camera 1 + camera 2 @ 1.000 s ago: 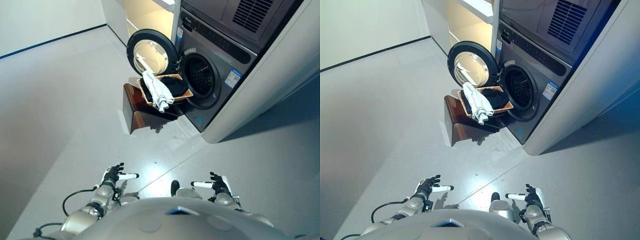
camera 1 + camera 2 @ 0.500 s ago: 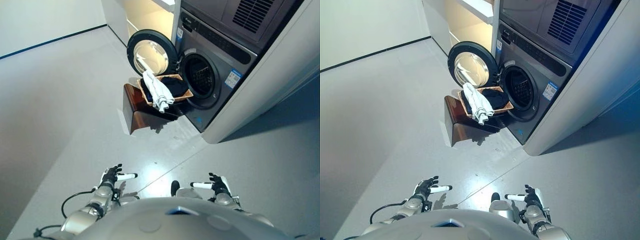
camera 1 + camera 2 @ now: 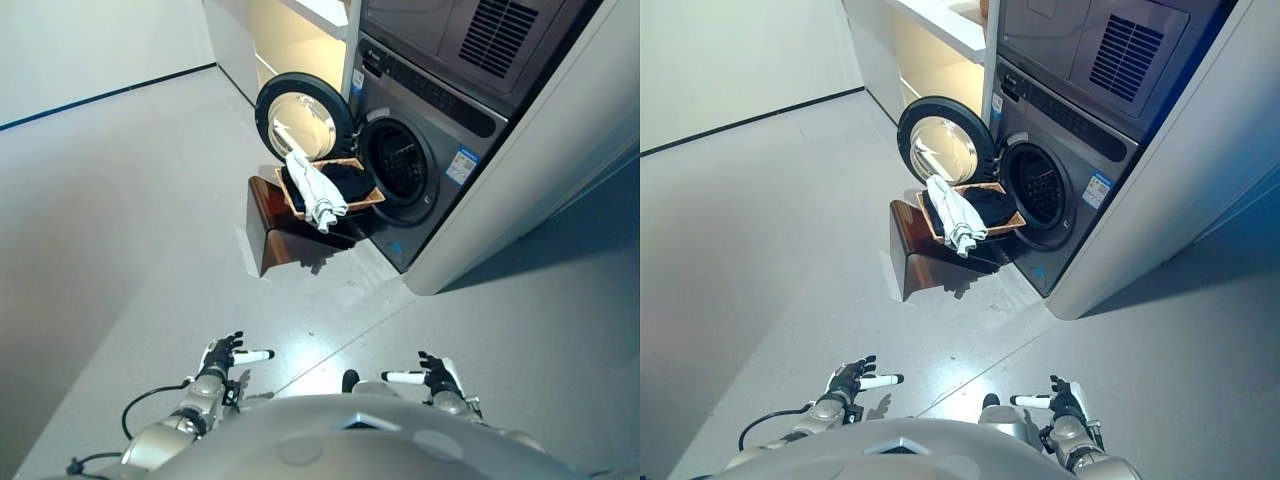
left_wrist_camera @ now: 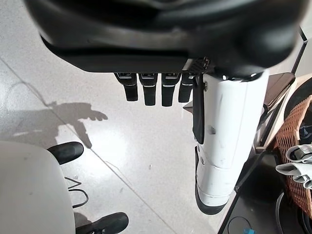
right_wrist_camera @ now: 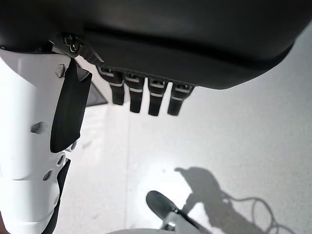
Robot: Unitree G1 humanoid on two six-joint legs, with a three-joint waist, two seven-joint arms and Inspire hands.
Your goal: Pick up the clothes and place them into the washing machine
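Wicker basket sits on a dark brown stand on the grey floor, right before the washing machine. The machine's round door stands swung open toward the robot's left, and the dark drum opening is exposed just beside the basket's far edge. The clothes are in the basket, not in the drum: a white garment is draped over the basket's near rim and hangs down toward the stand, and a dark garment lies inside behind it. A second appliance with a vent grille is stacked on top of the washer.

Both hands are low over the floor, well apart from the basket and holding nothing. The left hand has its fingers released and straight, with the white-covered thumb pointing inward; its wrist view shows the basket's woven side and a bit of white cloth at one edge. The right hand is likewise released, fingers straight and its white-covered thumb extended toward the other hand.
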